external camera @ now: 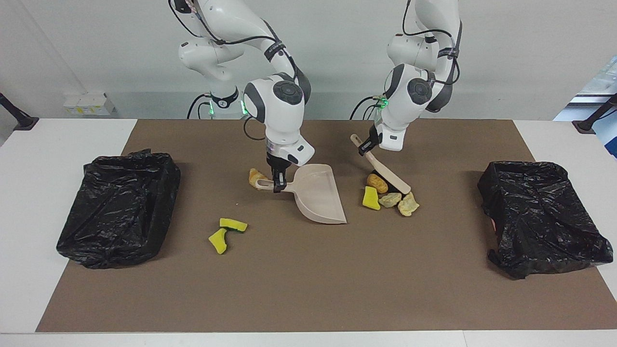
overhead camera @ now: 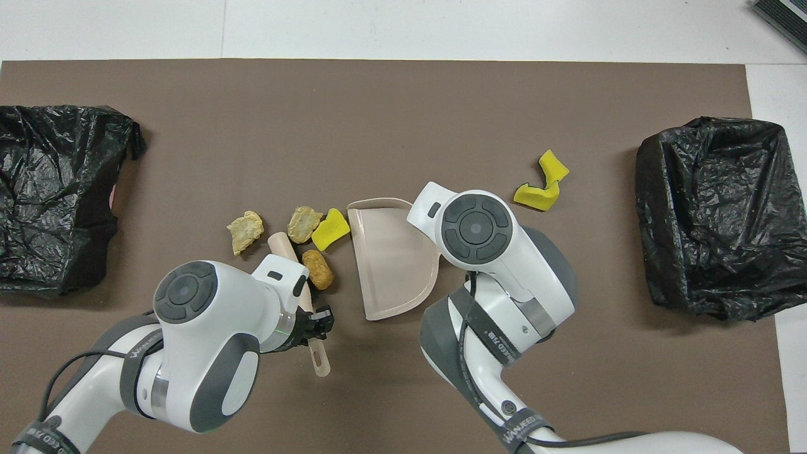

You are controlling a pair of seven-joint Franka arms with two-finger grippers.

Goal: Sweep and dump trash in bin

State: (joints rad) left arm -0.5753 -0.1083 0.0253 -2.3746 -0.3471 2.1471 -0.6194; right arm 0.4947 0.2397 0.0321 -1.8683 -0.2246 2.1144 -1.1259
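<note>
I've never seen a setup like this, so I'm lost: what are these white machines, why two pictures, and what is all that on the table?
They are two robot arms, each ending in jaws. One picture looks at them from across the table; the other looks down from above their own end.

The left gripper is shut on a brush, whose bristles rest by four scraps. The right gripper is shut on the handle of a dustpan lying on the brown mat.

Two yellow sponge bits lie apart, toward the right arm's end, and one lump lies by the dustpan handle. A black-lined bin stands at each end, the other here.
</note>
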